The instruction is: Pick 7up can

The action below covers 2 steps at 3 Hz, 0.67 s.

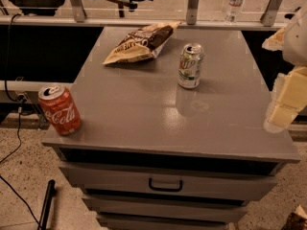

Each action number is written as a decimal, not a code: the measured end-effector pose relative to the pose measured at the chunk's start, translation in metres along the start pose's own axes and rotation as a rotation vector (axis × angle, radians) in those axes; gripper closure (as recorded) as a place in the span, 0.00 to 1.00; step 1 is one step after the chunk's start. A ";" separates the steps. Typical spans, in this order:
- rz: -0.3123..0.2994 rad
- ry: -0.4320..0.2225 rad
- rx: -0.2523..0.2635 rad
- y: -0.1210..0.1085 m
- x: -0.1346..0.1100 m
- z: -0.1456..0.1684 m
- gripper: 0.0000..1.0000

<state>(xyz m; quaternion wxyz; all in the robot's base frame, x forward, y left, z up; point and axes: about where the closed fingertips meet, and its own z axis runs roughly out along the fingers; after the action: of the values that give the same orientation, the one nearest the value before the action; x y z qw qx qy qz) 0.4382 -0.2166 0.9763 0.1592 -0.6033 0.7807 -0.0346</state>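
A gray cabinet (144,123) fills most of the room in front of me, its flat top carrying three things. Below the top runs a dark open slot, and under that a drawer (165,178) with a dark handle, pushed in, so its contents are hidden; more drawer fronts sit lower down.

The gripper (284,104) hangs at the far right, over the cabinet's right edge, pale yellow and partly cut off. Whether it is released or clenched I cannot tell. It is well apart from everything on the top.

A chip bag (141,42) lies flat near the back, left of center. The 7up can (191,66) stands upright just to the right of the bag, toward the back, long axis vertical, silver top facing up, touching nothing. A red cola can (60,110) stands upright at the front left corner. A water bottle (235,3) stands beyond the rail behind.
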 end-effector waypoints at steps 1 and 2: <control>0.000 0.000 0.000 0.000 0.000 0.000 0.00; -0.024 -0.020 0.017 -0.004 -0.004 0.002 0.00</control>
<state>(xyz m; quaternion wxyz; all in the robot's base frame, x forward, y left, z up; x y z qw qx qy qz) 0.4435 -0.2137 0.9768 0.1718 -0.6115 0.7715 -0.0369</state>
